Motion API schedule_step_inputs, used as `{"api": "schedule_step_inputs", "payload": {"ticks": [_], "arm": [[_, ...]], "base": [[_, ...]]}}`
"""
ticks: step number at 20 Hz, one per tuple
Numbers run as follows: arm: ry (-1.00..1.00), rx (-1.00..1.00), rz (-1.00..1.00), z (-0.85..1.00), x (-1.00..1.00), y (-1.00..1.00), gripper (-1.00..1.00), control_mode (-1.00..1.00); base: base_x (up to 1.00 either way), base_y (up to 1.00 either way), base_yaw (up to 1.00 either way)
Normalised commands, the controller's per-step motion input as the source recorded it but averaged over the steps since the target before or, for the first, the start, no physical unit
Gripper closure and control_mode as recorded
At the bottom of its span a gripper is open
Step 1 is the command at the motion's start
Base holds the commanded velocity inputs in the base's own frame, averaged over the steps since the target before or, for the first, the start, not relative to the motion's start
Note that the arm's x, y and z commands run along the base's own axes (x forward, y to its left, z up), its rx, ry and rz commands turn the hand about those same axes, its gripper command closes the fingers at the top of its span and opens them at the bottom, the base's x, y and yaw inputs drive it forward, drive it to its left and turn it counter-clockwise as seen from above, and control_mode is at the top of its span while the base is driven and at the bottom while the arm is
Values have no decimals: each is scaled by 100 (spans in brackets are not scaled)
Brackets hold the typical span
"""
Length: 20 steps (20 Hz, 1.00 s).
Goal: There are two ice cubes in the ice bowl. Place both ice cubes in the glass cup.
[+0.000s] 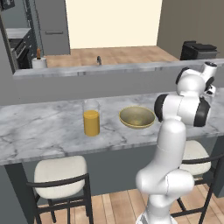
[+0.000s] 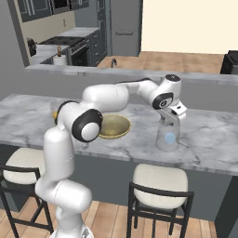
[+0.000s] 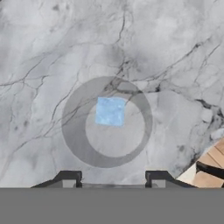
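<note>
Gripper [image 3: 112,178] points straight down over the glass cup [image 2: 167,137], fingertips [image 3: 68,177] spread wide apart with nothing between them (empty). Directly below the hand, inside the cup, one pale-blue ice cube [image 3: 110,111] lies on the cup's bottom; the same cube shows through the clear wall in the right base view [image 2: 170,138]. Cup stands on the grey-veined marble counter [image 3: 39,52], close to the counter's near edge, where wood floor [image 3: 211,168] and a dark chair rail show just past it. Off to the hand's left sits the olive-gold ice bowl [image 1: 137,117], apart from the cup; whether a cube is in it I cannot tell. Further left is a tall glass of orange liquid [image 1: 91,118]. Two cushioned stools [image 1: 60,171] stand under the counter. Beyond the hand: raised grey ledge [image 1: 100,70], then wood floor, cream wall, dark cabinets and a stove [image 2: 65,44].
</note>
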Motion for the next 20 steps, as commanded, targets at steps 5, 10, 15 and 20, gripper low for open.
{"api": "schedule_step_inputs", "payload": {"ticks": [5, 10, 15, 20], "arm": [[0, 0, 0, -18, 18, -5, 100, -100], [0, 0, 0, -11, 18, -17, 100, -100], [0, 0, 0, -8, 19, -18, 100, -100], [0, 0, 0, 0, 17, -14, 100, -100]], "base": [[0, 0, 0], [0, 0, 0], [0, 0, 0], [0, 0, 0]]}}
